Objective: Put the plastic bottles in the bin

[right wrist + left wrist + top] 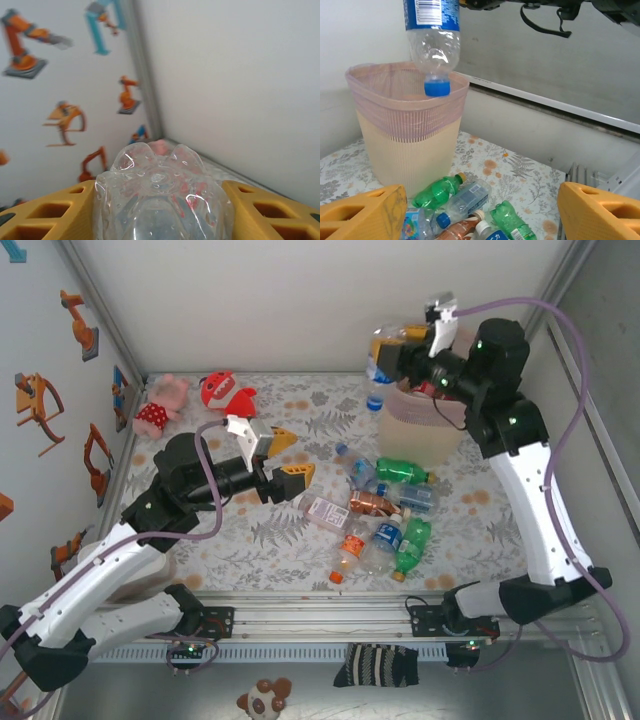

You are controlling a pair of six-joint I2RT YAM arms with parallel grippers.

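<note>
My right gripper [392, 348] is shut on a clear plastic bottle [379, 373], held cap down at the left rim of the bin [430, 440]. From the right wrist, the bottle's base [159, 197] sits between the yellow fingers [55, 215]. The left wrist view shows the hanging bottle [432, 45] with its blue cap just over the pink rim of the bin [402, 135]. My left gripper [283, 456] is open and empty, left of a pile of bottles [380, 510]. Green and clear bottles [462, 200] lie between its fingers' line of sight, farther off.
A pink plush [160, 405] and a red plush [225, 390] lie at the back left. White walls close in the back and both sides. A striped sock [378, 665] and a small plush [265, 700] sit below the front rail.
</note>
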